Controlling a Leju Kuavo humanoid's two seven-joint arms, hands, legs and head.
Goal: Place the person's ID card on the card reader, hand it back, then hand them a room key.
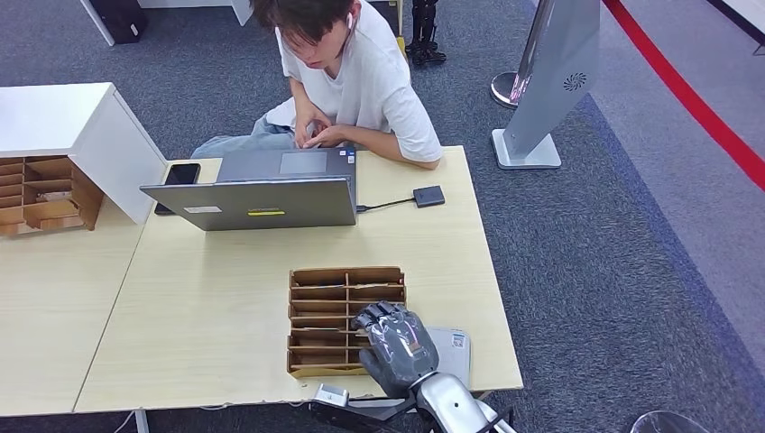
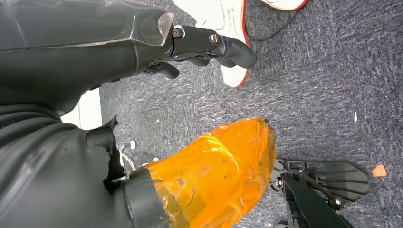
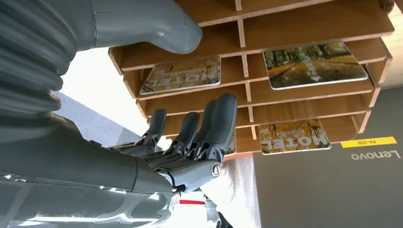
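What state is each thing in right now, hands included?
Right hand: over the wooden card rack's near right corner, fingers apart, holding nothing.
Left hand: hanging over the carpet, holding nothing.
Wooden card rack: flat on the table, cards in some slots.
Laptop: open, facing the person.
Phone: screen dark.

We take the open grey laptop (image 1: 271, 185) on the pale wooden table (image 1: 198, 307) as our landmark. A black phone (image 1: 178, 180) lies just beside its left edge. A second wooden organizer (image 1: 45, 194) sits well left of it, against a white cabinet (image 1: 81, 126). Off to its right, on the blue-grey carpet (image 1: 586, 271), stands a grey sign stand (image 1: 550, 81), with a red barrier belt (image 1: 695, 99) beyond.
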